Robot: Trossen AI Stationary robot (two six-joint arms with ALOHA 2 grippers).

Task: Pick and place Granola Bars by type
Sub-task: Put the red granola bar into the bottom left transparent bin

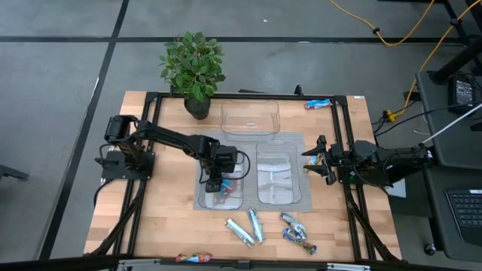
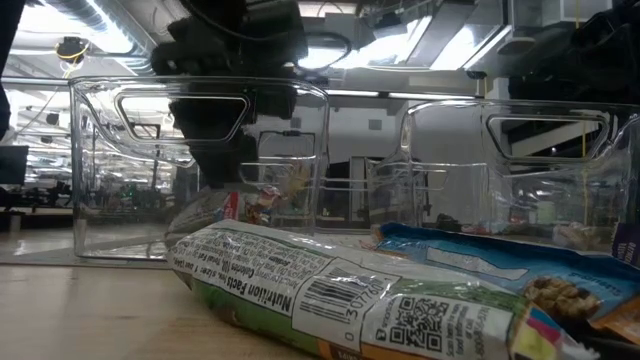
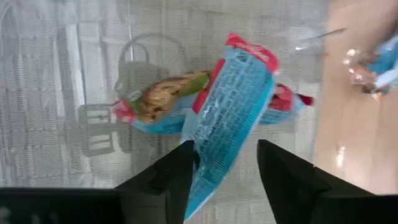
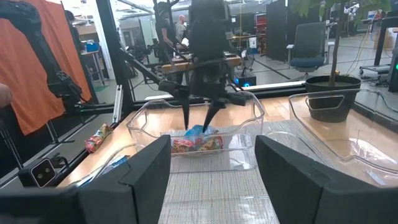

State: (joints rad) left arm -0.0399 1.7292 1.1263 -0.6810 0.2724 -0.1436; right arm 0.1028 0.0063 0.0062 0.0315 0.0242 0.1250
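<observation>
Two black jointed arms (image 1: 169,139), black cables, matte two-finger pincers (image 3: 227,165).

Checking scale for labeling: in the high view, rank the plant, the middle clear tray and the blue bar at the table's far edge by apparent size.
1. Plant and middle clear tray: look alike, unranked.
2. Blue bar: clearly smallest.

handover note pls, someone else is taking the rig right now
Left tool: fingers apart over the left clear tray, a blue bar between them, dropping onto another blue bar already there.
Right tool: open, waiting at the table's right.
Middle tray and back tray: no bars seen.
Left to sort: front cluster of bars, one at front edge, one at back right.
</observation>
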